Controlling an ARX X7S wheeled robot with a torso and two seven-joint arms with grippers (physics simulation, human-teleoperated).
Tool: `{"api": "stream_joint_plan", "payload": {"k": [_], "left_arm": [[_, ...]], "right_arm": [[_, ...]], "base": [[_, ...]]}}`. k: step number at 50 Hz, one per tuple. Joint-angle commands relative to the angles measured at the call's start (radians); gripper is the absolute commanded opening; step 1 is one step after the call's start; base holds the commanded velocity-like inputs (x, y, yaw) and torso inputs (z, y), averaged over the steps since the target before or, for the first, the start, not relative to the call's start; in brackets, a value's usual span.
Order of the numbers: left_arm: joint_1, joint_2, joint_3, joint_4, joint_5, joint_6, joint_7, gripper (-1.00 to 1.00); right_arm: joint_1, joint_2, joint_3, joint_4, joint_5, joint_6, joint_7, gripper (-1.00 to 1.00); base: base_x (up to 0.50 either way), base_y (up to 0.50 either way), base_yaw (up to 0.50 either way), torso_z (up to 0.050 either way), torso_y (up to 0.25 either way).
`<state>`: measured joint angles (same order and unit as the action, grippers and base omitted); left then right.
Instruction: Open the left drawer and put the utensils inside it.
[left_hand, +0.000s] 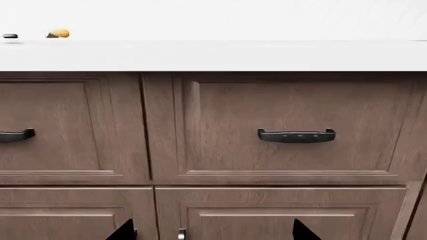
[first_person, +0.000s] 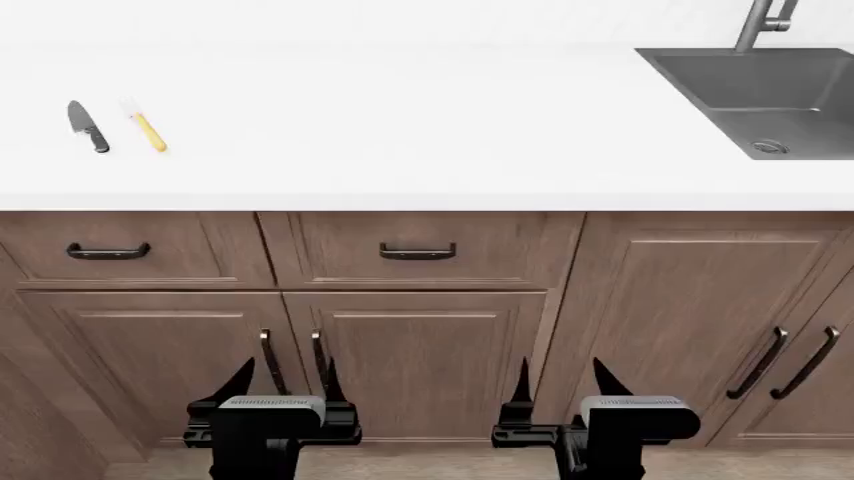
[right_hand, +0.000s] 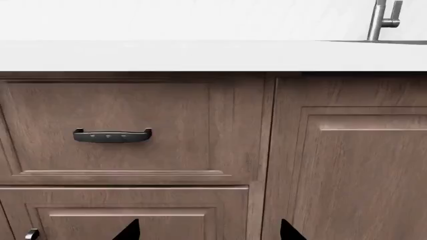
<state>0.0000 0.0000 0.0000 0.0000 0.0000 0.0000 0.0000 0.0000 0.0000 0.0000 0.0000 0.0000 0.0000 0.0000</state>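
Observation:
The left drawer (first_person: 174, 250) is shut, its dark bar handle (first_person: 107, 250) under the counter's left end; the left wrist view catches its right part (left_hand: 60, 130). On the white counter above lie the utensils: a knife (first_person: 88, 126) with grey blade and black handle, and a yellow-handled fork (first_person: 144, 126) beside it. The left wrist view shows only their handle ends, the knife (left_hand: 10, 36) and the fork (left_hand: 59, 33). My left gripper (first_person: 287, 375) (left_hand: 213, 230) is open, low in front of the cabinet doors. My right gripper (first_person: 565, 375) (right_hand: 208, 230) is open too, further right.
Another shut drawer (first_person: 416, 250) (right_hand: 112, 135) sits right of the left drawer. Cabinet doors (first_person: 400, 370) with vertical handles fill the space below. A steel sink (first_person: 767, 100) with a tap (right_hand: 381, 20) is set in the counter at the far right.

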Motion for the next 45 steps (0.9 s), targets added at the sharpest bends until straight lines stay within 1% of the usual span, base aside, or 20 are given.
{"api": "stream_joint_plan", "payload": {"k": [1, 6, 13, 16, 19, 22, 25, 26, 27, 28, 29, 31, 34, 35, 36, 37, 38, 41, 44, 45], "left_arm": [[-0.006, -0.016, 0.018, -0.007, -0.015, -0.001, -0.018, 1.0], [-0.015, -0.032, 0.034, -0.022, -0.026, 0.001, -0.051, 1.0], [-0.013, -0.06, 0.05, 0.037, -0.062, -0.092, -0.041, 1.0], [0.003, -0.127, 0.06, 0.378, -0.104, -0.318, 0.011, 1.0], [-0.03, -0.216, 0.036, 0.67, -0.216, -0.509, 0.081, 1.0], [-0.098, -0.293, 0.027, 0.865, -0.233, -0.705, 0.078, 1.0], [-0.147, -0.322, 0.01, 0.949, -0.257, -0.817, 0.073, 1.0], [-0.184, -0.331, -0.008, 0.98, -0.276, -0.911, 0.063, 1.0], [-0.256, -0.341, -0.08, 1.046, -0.374, -1.061, 0.052, 1.0], [-0.304, -0.409, -0.123, 1.047, -0.524, -1.119, -0.058, 1.0], [-0.337, -0.474, -0.151, 1.047, -0.674, -1.137, -0.178, 1.0], [-0.374, -0.537, -0.178, 1.046, -0.92, -1.151, -0.305, 1.0], [-0.39, -0.565, -0.184, 1.041, -0.994, -1.149, -0.358, 1.0], [-0.436, -0.678, -0.313, 1.035, -1.144, -1.148, -0.508, 1.0], [-0.473, -0.783, -0.355, 1.019, -1.294, -1.101, -0.658, 1.0], [-0.495, -0.846, -0.372, 1.011, -1.444, -1.064, -0.748, 1.0], [-0.517, -0.96, -0.412, 1.014, -1.594, -1.003, -0.828, 1.0], [-0.547, -1.135, -0.504, 1.011, -2.016, -0.918, -0.908, 1.0], [-0.558, -1.208, -0.568, 1.002, -2.11, -0.897, -0.93, 1.0], [-0.577, -1.262, -0.584, 0.989, -2.146, -0.882, -0.938, 1.0]], "right_arm": [[0.003, 0.015, -0.02, 0.002, 0.016, 0.0, 0.02, 1.0], [0.011, 0.035, -0.05, 0.014, 0.021, 0.008, 0.042, 1.0], [0.023, 0.055, -0.084, 0.022, 0.008, 0.035, 0.057, 1.0], [0.053, 0.038, -0.065, -0.028, -0.013, 0.148, 0.135, 1.0], [0.049, 0.047, -0.057, -0.056, 0.039, 0.162, 0.113, 1.0], [0.054, 0.057, -0.069, -0.05, 0.032, 0.181, 0.122, 1.0], [0.06, 0.063, -0.077, -0.037, 0.026, 0.191, 0.133, 1.0], [0.054, 0.063, -0.072, -0.024, 0.044, 0.159, 0.124, 1.0], [0.044, 0.066, -0.07, -0.022, 0.052, 0.127, 0.12, 1.0], [0.038, 0.068, -0.069, -0.02, 0.057, 0.107, 0.117, 1.0], [0.035, 0.07, -0.069, -0.019, 0.061, 0.095, 0.117, 1.0], [0.031, 0.073, -0.071, -0.018, 0.066, 0.084, 0.117, 1.0], [0.03, 0.077, -0.074, -0.018, 0.071, 0.078, 0.12, 1.0], [0.022, 0.078, -0.072, -0.019, 0.078, 0.047, 0.117, 1.0], [0.017, 0.079, -0.071, -0.018, 0.083, 0.028, 0.115, 1.0], [0.014, 0.08, -0.071, -0.018, 0.086, 0.016, 0.115, 1.0], [0.013, 0.082, -0.073, -0.017, 0.085, 0.007, 0.116, 1.0], [0.011, 0.086, -0.078, -0.015, 0.084, -0.004, 0.12, 1.0], [0.01, 0.089, -0.083, -0.015, 0.083, -0.008, 0.124, 1.0], [0.009, 0.09, -0.085, -0.017, 0.081, -0.011, 0.127, 1.0]], "base": [[0.0, 0.0, 0.0, 0.0, 0.0], [0.0, 0.0, 0.0, 0.0, 0.0], [0.0, 0.0, 0.0, 0.0, 0.0], [0.0, 0.0, 0.0, 0.0, 0.0], [0.0, 0.0, 0.0, 0.0, 0.0], [0.0, 0.0, 0.0, 0.0, 0.0], [0.0, 0.0, 0.0, 0.0, 0.0], [0.0, 0.0, 0.0, 0.0, 0.0], [0.0, 0.0, 0.0, 0.0, 0.0], [0.0, 0.0, 0.0, 0.0, 0.0], [0.0, 0.0, 0.0, 0.0, 0.0], [0.0, 0.0, 0.0, 0.0, 0.0], [0.0, 0.0, 0.0, 0.0, 0.0], [0.0, 0.0, 0.0, 0.0, 0.0], [0.0, 0.0, 0.0, 0.0, 0.0], [0.0, 0.0, 0.0, 0.0, 0.0], [0.0, 0.0, 0.0, 0.0, 0.0], [0.0, 0.0, 0.0, 0.0, 0.0], [0.0, 0.0, 0.0, 0.0, 0.0], [0.0, 0.0, 0.0, 0.0, 0.0]]}}
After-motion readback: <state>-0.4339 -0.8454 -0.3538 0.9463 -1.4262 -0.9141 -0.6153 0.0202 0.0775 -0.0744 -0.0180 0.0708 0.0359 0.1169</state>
